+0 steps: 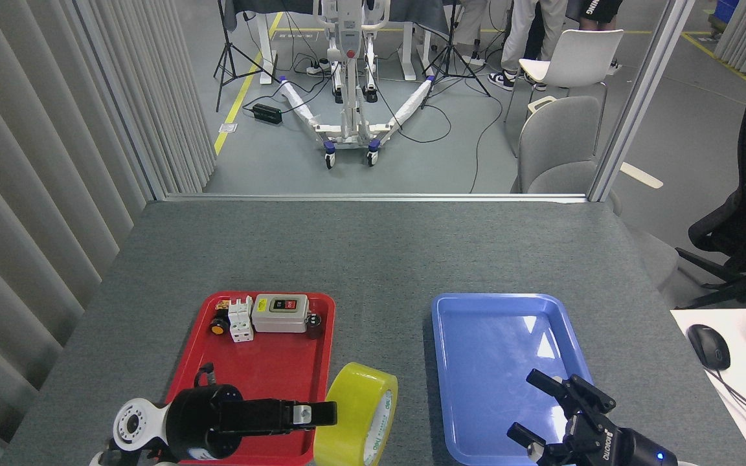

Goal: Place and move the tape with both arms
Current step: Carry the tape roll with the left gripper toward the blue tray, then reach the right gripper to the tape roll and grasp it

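left gripper (331, 414) clamped, right gripper (551, 408) spread

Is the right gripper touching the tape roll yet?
Apart. The head view shows the right gripper over the blue tray, grey table between it and the tape roll.

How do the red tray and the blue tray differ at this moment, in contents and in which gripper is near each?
The red tray holds small electrical parts along its far edge; the blue tray holds nothing. The left gripper, shut on the tape, reaches across the red tray's near right corner; the right gripper, fingers spread open, hovers over the blue tray's near end. Both are shallow rectangular trays with rounded corners, side by side on the grey table.
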Available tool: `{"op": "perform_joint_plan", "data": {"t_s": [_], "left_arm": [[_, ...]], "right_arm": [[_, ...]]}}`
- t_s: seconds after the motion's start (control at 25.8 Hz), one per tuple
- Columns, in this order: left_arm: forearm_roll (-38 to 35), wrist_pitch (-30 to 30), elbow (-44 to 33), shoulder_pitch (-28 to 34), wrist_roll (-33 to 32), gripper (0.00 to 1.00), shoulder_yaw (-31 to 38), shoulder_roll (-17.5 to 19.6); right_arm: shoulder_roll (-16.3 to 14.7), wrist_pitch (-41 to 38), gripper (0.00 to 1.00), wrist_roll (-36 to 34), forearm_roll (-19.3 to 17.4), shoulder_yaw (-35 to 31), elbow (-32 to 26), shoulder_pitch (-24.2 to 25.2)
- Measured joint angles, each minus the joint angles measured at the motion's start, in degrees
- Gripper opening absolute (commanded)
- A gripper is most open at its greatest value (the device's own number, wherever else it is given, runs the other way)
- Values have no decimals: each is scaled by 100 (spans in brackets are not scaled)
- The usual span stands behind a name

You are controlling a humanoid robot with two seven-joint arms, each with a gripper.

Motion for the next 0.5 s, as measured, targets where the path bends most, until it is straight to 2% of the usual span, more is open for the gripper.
{"op": "perform_joint_plan", "data": {"t_s": [0.12,0.27,0.5], "left_arm": [[-146,-44,98,-34,8,0,-61,-128],[-292,-56,151,-75,8,0,-80,-187],[-391,-81,325,-241,12,0,-83,-203]], "right_arm": [[-5,-1,100,179,-225,98,-16,-50],[38,-1,100,276,-313,232,-26,-73],[386,-2,94,663,-340,491,-95,-81]]}}
